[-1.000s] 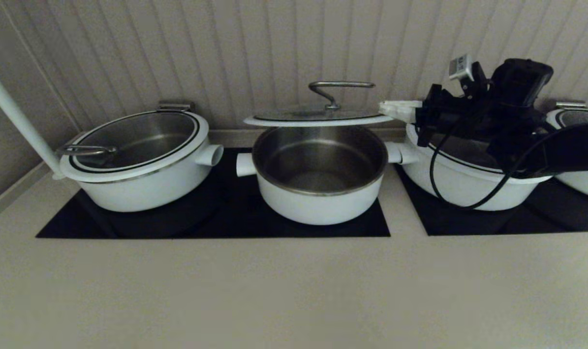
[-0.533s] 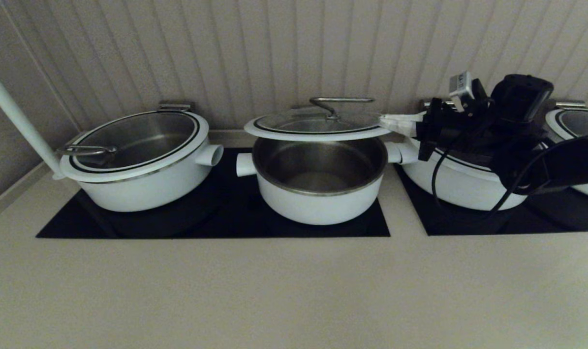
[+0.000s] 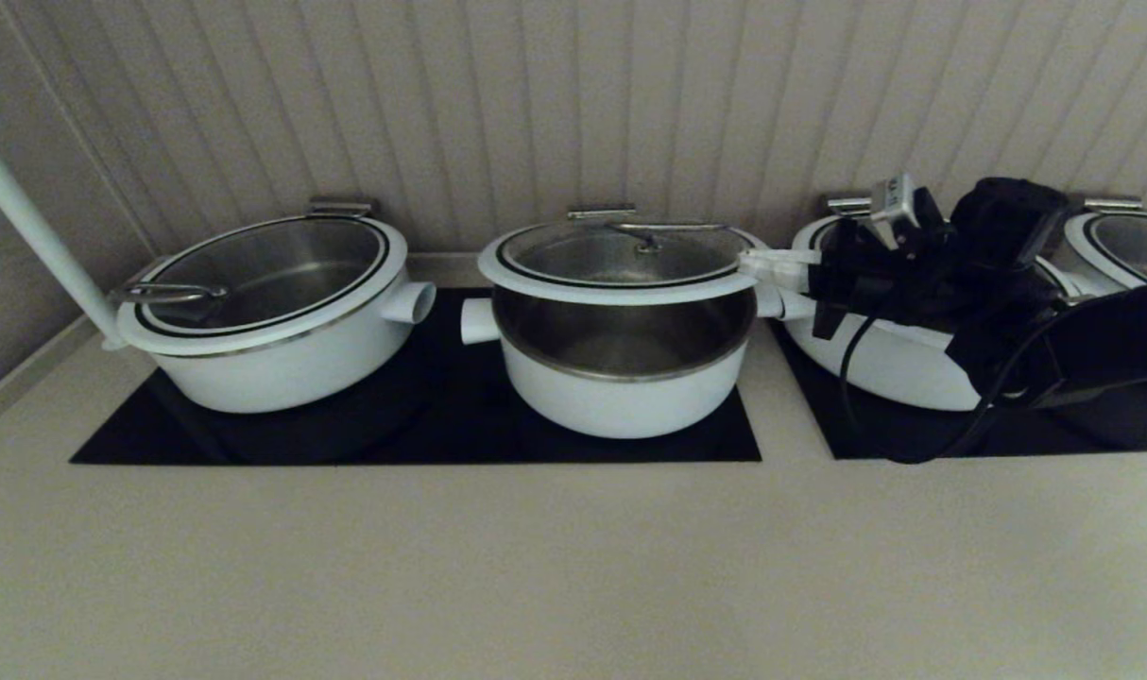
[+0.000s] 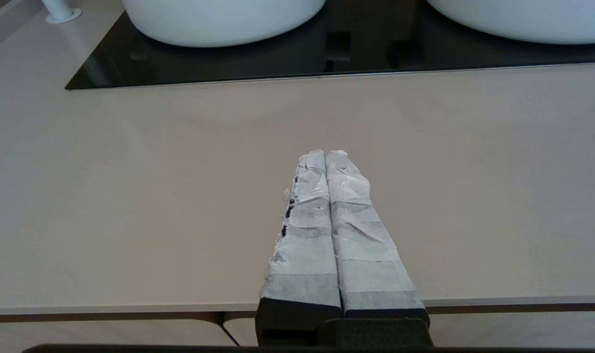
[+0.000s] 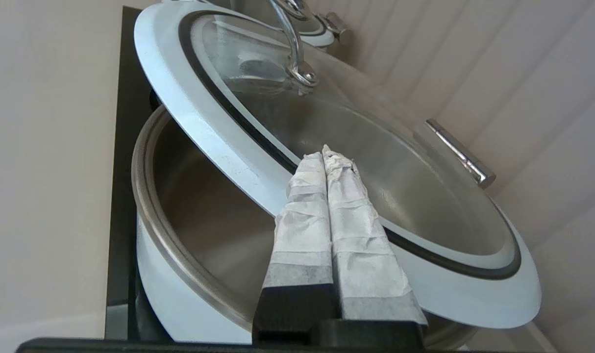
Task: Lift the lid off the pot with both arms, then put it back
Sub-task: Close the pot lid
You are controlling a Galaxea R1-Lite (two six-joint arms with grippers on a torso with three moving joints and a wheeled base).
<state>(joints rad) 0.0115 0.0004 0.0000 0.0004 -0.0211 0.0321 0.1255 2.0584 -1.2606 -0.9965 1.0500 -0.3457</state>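
The round white pot (image 3: 621, 401) with steel lining stands on the right side of the left black cooktop. The glass lid (image 3: 621, 257), with white rim and curved steel handle, hangs just above the pot's opening, with a gap at the front. My right gripper (image 3: 761, 265) is shut on the lid's right rim. In the right wrist view the gripper (image 5: 325, 154) lies across the lid's rim (image 5: 219, 147), and the pot (image 5: 153, 255) is below it. My left gripper (image 4: 325, 153) is shut and empty, low over the bare countertop, out of the head view.
A wider lidded white pot (image 3: 262, 321) stands at the left, with a white pole (image 3: 25, 227) beside it. Another wide pot (image 3: 876, 364) sits under my right arm, and a further one (image 3: 1126, 236) at the far right. The ribbed wall is close behind.
My right gripper has lowered the lid from well above the pot to just over its opening. The left arm has not visibly moved.
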